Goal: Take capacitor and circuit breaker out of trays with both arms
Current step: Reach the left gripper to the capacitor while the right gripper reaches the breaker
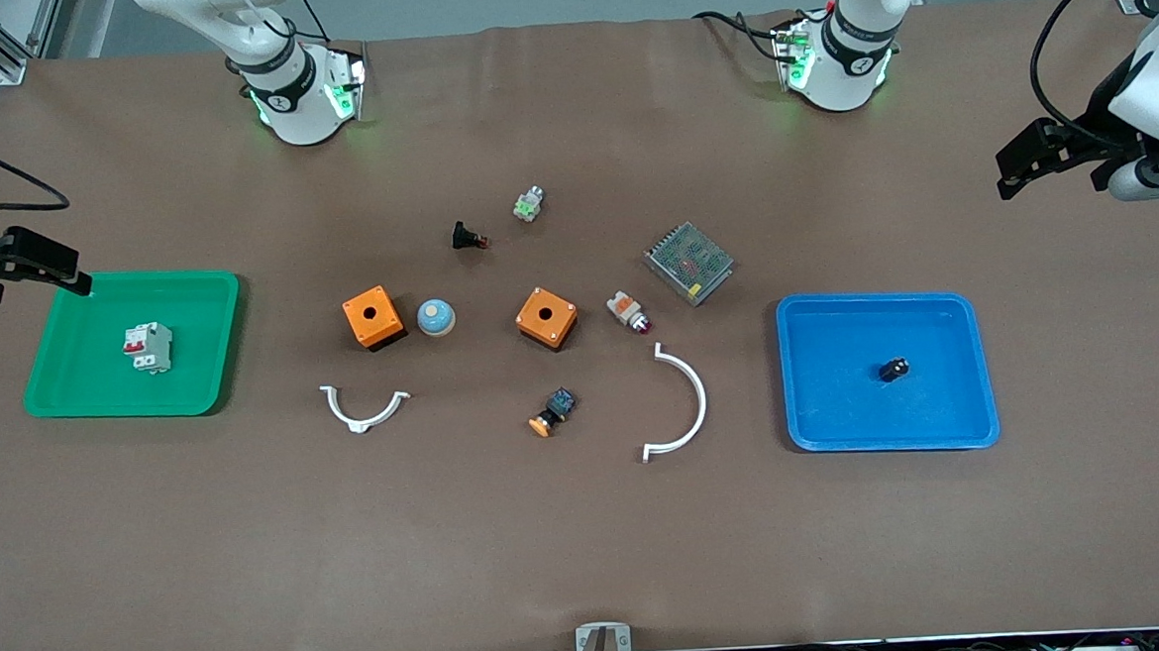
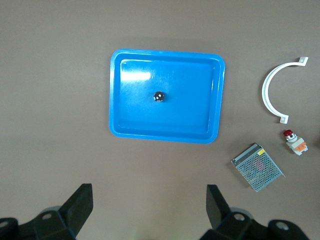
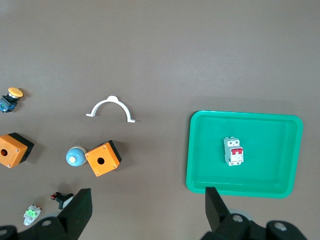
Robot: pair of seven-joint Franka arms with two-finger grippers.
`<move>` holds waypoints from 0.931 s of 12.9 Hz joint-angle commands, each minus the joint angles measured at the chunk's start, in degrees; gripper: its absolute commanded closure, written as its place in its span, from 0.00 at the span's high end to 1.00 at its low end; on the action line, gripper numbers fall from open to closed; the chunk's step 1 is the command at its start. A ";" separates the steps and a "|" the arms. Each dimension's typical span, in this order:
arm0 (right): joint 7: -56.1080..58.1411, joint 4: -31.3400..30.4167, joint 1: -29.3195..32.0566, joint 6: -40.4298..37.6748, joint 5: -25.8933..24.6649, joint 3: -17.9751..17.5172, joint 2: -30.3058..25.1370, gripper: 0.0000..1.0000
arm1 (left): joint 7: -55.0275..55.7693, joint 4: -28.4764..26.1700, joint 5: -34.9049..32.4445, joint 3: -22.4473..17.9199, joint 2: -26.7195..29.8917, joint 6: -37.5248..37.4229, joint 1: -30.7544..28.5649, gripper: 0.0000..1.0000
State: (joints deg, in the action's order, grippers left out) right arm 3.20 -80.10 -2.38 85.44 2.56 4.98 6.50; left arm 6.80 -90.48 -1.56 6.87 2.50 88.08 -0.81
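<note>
Front view: breaker [image 1: 148,347] lies flat in green tray [image 1: 65,392], capacitor [image 1: 893,370] in blue tray [image 1: 971,404]; both grippers' fingers [image 2: 80,207] spread.

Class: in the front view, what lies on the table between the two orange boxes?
A blue dome-shaped button sits between the orange boxes, close beside the one nearer the green tray; the front view shows this.

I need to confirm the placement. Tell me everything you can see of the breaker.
The breaker is a small white rectangular block, plastic by its look, with red switch levers and a red mark on its face. It lies flat near the middle of the green tray, clear of the walls. Nothing else touches it; no gripper is on it.
</note>
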 commanded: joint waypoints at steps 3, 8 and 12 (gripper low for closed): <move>-0.73 -0.93 0.80 -0.18 -0.71 -0.68 -1.49 1.00 | -0.74 1.88 -0.46 -0.01 -1.87 -1.24 -0.34 1.00; -0.65 -0.93 0.80 -0.80 -0.62 -0.77 -1.14 1.00 | -0.39 -1.61 -2.66 -0.19 -11.35 4.96 -2.35 1.00; 0.14 -1.28 1.68 -0.62 -1.06 -0.59 0.44 1.00 | 0.41 -12.43 -1.96 -0.02 -18.64 23.94 -4.72 1.00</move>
State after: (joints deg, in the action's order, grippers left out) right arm 3.13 -80.60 -1.92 84.83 2.40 5.14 6.48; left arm 6.80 -99.16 -3.37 6.50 -14.22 106.27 -4.60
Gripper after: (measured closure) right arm 0.000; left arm 0.000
